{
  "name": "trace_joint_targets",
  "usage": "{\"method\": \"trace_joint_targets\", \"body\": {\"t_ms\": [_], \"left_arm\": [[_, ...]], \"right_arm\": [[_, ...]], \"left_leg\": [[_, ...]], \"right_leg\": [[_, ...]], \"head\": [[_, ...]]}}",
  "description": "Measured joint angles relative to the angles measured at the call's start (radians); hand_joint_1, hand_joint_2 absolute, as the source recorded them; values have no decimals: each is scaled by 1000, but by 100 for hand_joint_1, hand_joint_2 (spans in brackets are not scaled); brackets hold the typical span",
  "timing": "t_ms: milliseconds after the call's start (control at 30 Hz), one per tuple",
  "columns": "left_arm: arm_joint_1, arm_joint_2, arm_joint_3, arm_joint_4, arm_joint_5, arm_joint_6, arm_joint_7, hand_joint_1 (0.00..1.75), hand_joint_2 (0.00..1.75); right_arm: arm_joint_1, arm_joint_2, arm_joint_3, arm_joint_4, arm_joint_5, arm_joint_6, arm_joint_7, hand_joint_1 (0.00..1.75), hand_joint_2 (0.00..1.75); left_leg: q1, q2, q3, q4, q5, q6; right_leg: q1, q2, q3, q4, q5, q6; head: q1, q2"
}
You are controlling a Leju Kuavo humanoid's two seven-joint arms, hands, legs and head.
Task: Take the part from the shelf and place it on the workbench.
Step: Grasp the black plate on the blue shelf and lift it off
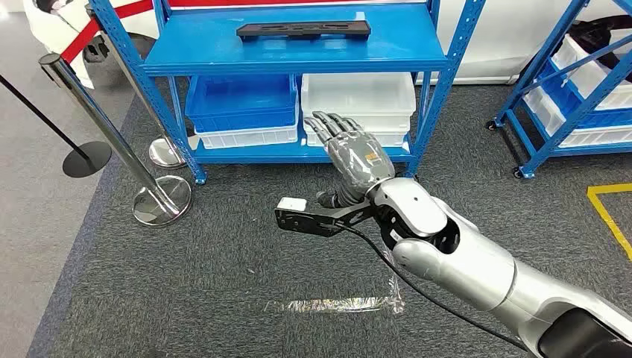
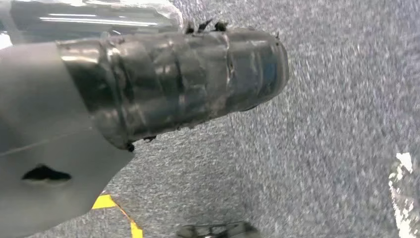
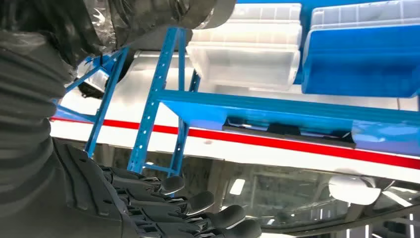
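The part (image 1: 303,30), a long flat black piece, lay on the upper board of the blue shelf (image 1: 223,66), above and beyond my right hand (image 1: 350,149) and well apart from it. My right hand was raised in front of the shelf with its fingers (image 3: 208,218) stretched out and apart, and it held nothing. Just behind its fingertips, on the lower board, stood a white bin (image 1: 358,101), and a blue bin (image 1: 240,101) stood to the left of this one. Of my left hand (image 2: 178,84) I saw only the taped back over grey carpet (image 2: 322,124), so I could not tell if it was open or closed.
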Motion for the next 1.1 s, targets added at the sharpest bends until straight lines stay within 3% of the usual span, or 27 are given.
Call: {"method": "trace_joint_targets", "body": {"t_ms": [67,100,133,200,233,300,367,433,467,500,533,600,633,667,733,800,833,900,967,1000,1033,1067,1100], "left_arm": [[0,1,-1,0,0,0,1,0,0],[-1,3,-2,1,0,0,3,0,0],[-2,4,-4,2,0,0,5,0,0],[-5,8,-11,3,2,1,8,0,0],[-4,9,-15,4,3,1,9,0,0],[-1,9,-21,5,5,0,13,0,0],[0,9,-24,6,7,0,15,0,0],[-3,9,-28,7,9,-2,15,0,0],[-2,9,-30,7,10,-3,15,0,0],[-1,9,-31,7,10,-4,16,0,0],[1,8,-33,7,10,-6,16,0,0],[2,8,-38,8,10,-9,16,0,0],[0,8,-40,8,10,-10,16,0,0],[-2,8,-43,9,10,-11,17,0,0],[-4,8,-45,9,11,-13,19,0,0],[-3,8,-45,9,11,-15,21,0,0],[-4,7,-46,9,11,-16,22,0,0],[-6,7,-47,9,9,-17,22,0,0],[-4,7,-50,9,5,-17,24,0,0],[-1,7,-51,10,4,-18,24,0,0],[2,7,-51,10,3,-18,25,0,0],[3,6,-52,10,2,-18,26,0,0],[4,7,-53,10,1,-19,28,0,0]], "right_arm": [[0,-2,0,-4,0,-3,2,0,175],[-1,-5,0,-8,0,-7,3,0,131],[0,-7,0,-11,0,-10,5,0,131],[2,-13,0,-17,1,-18,9,0,131],[4,-15,0,-19,1,-21,11,0,175],[6,-22,0,-21,3,-26,15,0,175],[6,-28,0,-22,6,-30,16,0,175],[9,-31,0,-23,9,-31,17,0,175],[12,-32,0,-23,10,-31,17,0,175],[14,-33,0,-23,12,-31,17,0,175],[15,-34,0,-23,14,-30,17,0,175],[15,-36,0,-22,17,-30,18,0,175],[15,-37,0,-22,17,-29,18,0,175],[15,-37,0,-22,19,-28,18,0,175],[14,-38,0,-22,22,-25,16,0,175],[12,-38,0,-23,28,-23,15,0,175],[9,-38,0,-23,31,-22,14,0,175],[5,-38,0,-23,34,-21,13,0,175],[4,-38,0,-22,37,-19,12,0,175],[5,-38,0,-21,39,-19,13,0,175],[5,-38,0,-21,41,-17,15,0,175],[5,-38,0,-20,44,-16,18,0,175],[5,-39,0,-19,46,-14,22,0,175]], "left_leg": [[-6,1,32,-80,43,12],[-12,5,58,-140,70,23],[-18,8,82,-193,82,32],[-27,13,105,-239,76,42],[-28,12,116,-254,73,43],[-24,9,140,-271,74,48],[-21,6,162,-279,70,55],[-20,3,172,-279,61,59],[-20,1,178,-278,55,59],[-20,-1,185,-277,48,58],[-19,-2,195,-277,39,56],[-18,-5,218,-275,19,48],[-19,-6,225,-274,10,42],[-19,-7,227,-274,2,35],[-21,-8,230,-270,-5,24],[-20,-5,223,-237,-3,17],[-20,-3,203,-198,-3,14],[-18,0,127,-80,-25,8],[-18,1,45,7,-73,3],[-18,1,20,13,-87,3],[-18,1,9,-11,-80,6],[-19,1,9,-60,-47,11],[-21,1,15,-126,19,20]], "right_leg": [[2,0,7,-1,-5,0],[4,-1,12,-2,-9,2],[5,-1,16,-5,-12,5],[5,-3,21,-10,-9,17],[4,-5,25,-10,-6,23],[1,-7,21,17,-9,36],[0,-6,-22,102,-44,44],[0,-5,-97,212,-87,47],[-1,-5,-128,243,-92,48],[-1,-5,-144,242,-78,49],[-2,-5,-142,204,-45,50],[-2,-5,-105,73,46,47],[0,-5,-90,20,67,43],[1,-4,-80,-9,80,35],[4,-4,-72,-19,68,18],[3,-4,-52,-22,62,4],[3,-4,-40,-25,56,-2],[3,-6,-15,-28,39,-9],[5,-6,9,-28,18,-10],[6,-5,24,-28,6,-10],[8,-4,40,-28,-7,-10],[10,-3,58,-29,-20,-9],[11,-2,72,-29,-34,-8]], "head": [[0,0],[1,0],[1,0],[2,0],[2,0],[4,0],[7,0],[9,0],[9,0],[9,0],[9,0],[9,0],[8,0],[7,0],[5,0],[4,0],[3,0],[1,0],[0,0],[0,0],[0,0],[0,0],[0,0]]}}
